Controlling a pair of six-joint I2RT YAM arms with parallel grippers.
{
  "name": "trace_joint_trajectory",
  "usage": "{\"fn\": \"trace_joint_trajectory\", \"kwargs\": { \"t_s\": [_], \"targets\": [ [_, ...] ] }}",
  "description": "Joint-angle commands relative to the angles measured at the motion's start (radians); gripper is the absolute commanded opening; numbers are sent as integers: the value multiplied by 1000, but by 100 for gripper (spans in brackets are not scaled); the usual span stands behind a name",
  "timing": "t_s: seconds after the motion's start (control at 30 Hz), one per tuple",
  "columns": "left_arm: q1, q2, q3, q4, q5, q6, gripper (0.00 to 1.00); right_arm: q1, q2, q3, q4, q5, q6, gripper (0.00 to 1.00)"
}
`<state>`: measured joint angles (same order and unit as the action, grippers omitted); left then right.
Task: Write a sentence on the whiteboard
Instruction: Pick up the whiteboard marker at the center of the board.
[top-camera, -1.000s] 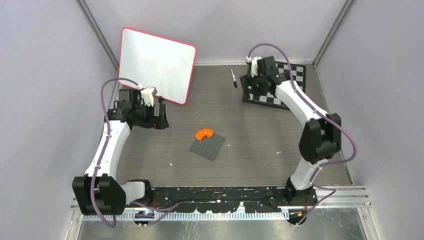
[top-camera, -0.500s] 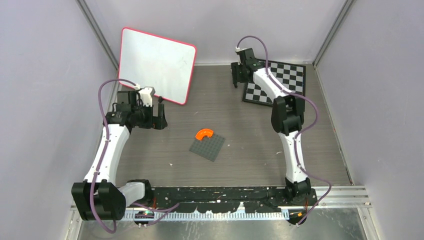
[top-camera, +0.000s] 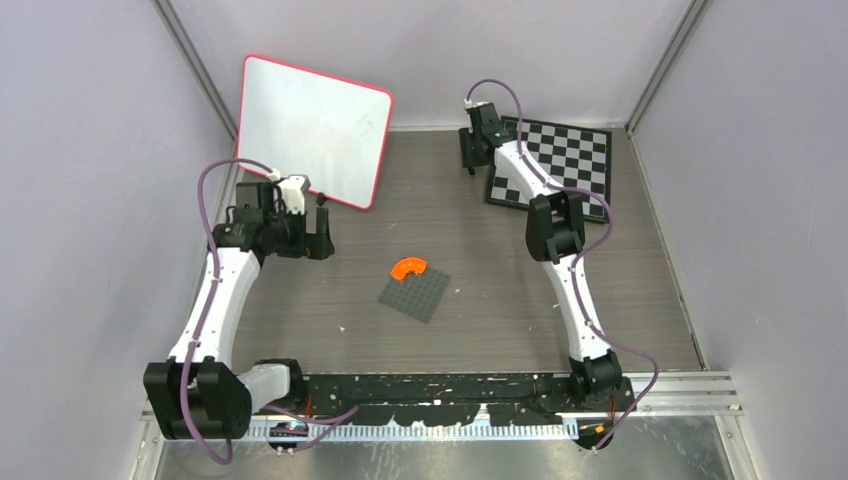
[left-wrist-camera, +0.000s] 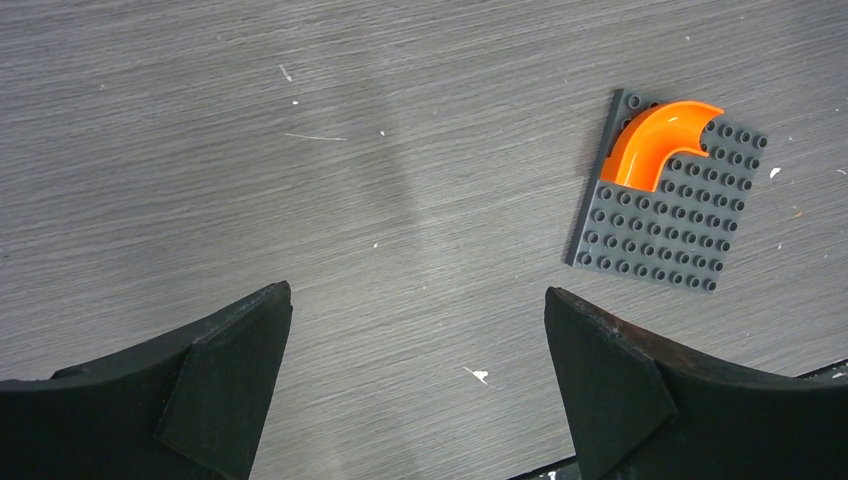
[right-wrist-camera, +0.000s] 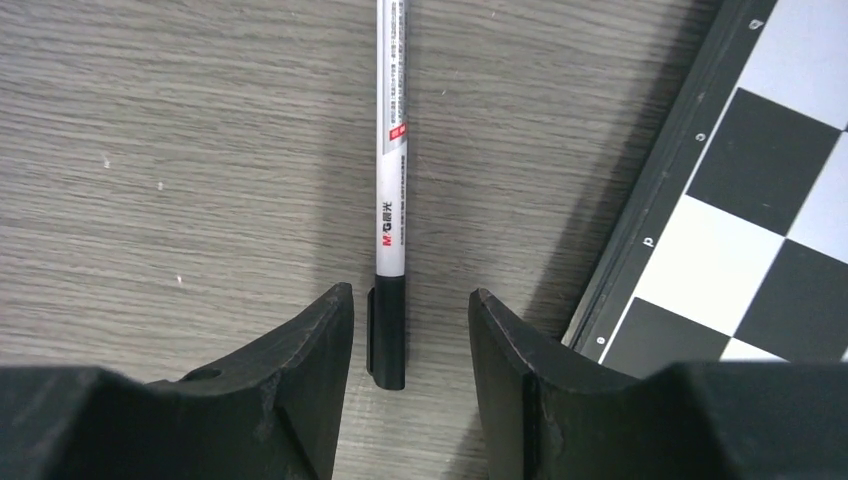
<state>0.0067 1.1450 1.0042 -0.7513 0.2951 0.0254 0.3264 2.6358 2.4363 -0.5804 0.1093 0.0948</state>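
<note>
The whiteboard, white with a red-pink rim, leans at the back left. No sentence shows on its face from above. A white marker with a black cap lies on the table beside the chessboard. My right gripper is low over it, open. The jaws straddle the cap end, with a small gap on each side. My left gripper hangs wide open over bare table just in front of the whiteboard, with nothing between its fingers.
A checkered chessboard lies just right of the marker. A dark grey studded plate carrying an orange curved piece sits mid-table. Grey walls close in on three sides.
My right arm swung left off the chessboard and came down over the marker, its jaws narrowing around the cap. The left arm barely moved.
</note>
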Motion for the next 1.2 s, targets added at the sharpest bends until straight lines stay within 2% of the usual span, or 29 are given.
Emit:
{"fn": "trace_joint_trajectory", "kwargs": {
  "t_s": [0.0, 0.27, 0.33, 0.4, 0.53, 0.73, 0.97, 1.17],
  "targets": [
    [2, 11, 1, 39, -12, -7, 100, 15, 20, 53, 18, 18, -27, 50],
    [2, 8, 10, 37, -10, -6, 100, 36, 43, 46, -54, 0, -75, 39],
    [2, 2, 12, 35, -11, -6, 100, 49, 46, 47, -88, 5, -88, 31],
    [2, -7, 13, 30, -13, -5, 100, 57, 39, 45, -123, 6, -89, 16],
    [2, -20, 12, 24, -10, -1, 100, 58, -39, 18, -169, 0, -72, 1],
    [2, 3, 17, 48, -45, 26, 100, 58, -301, -185, -185, -62, -52, 0],
    [2, 136, 11, 230, -138, 72, 100, 57, -690, -537, -240, -219, -67, 0],
    [20, 317, 86, 358, -76, 119, 84, 36, -992, -763, -347, -264, -89, 0]
  ]
}}
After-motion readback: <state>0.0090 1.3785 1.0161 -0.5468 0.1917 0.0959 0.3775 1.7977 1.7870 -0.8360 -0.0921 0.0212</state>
